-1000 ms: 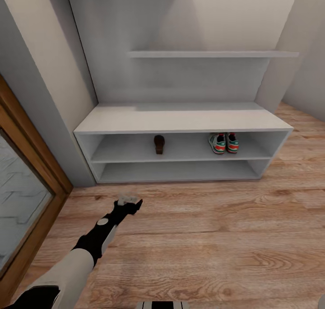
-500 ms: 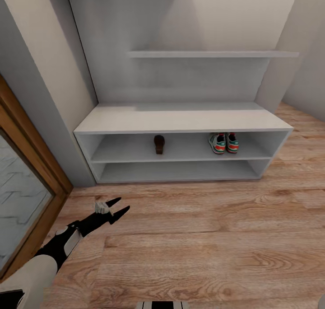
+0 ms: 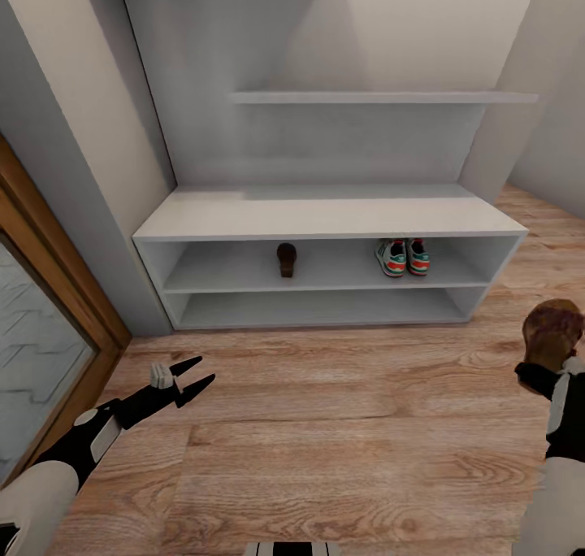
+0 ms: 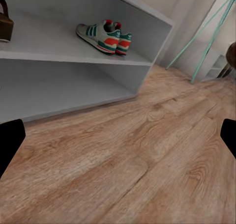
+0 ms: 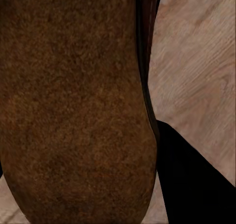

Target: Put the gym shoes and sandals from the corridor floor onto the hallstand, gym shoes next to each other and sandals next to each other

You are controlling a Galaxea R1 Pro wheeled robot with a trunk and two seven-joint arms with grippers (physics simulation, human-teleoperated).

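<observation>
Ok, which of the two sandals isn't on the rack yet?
The sandal in the right claw, held above the floor at the right. The other sandal already stands on the hallstand's upper shelf, left of the gym shoes.

Left gripper (image 3: pixel 189 378): has drawn back from the shoe rack (image 3: pixel 325 219), leftward and lower over the floor, fingers spread.
Right gripper (image 3: pixel 546 361): newly in view, right of the rack, carrying a brown sandal (image 3: pixel 552 330).

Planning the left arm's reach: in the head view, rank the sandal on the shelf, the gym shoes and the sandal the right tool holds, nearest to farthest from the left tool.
1. Sandal on the shelf, upper level of the hallstand, nearest the left tool.
2. Gym shoes, same level, further right.
3. Held sandal, in the right tool, far right edge.
</observation>
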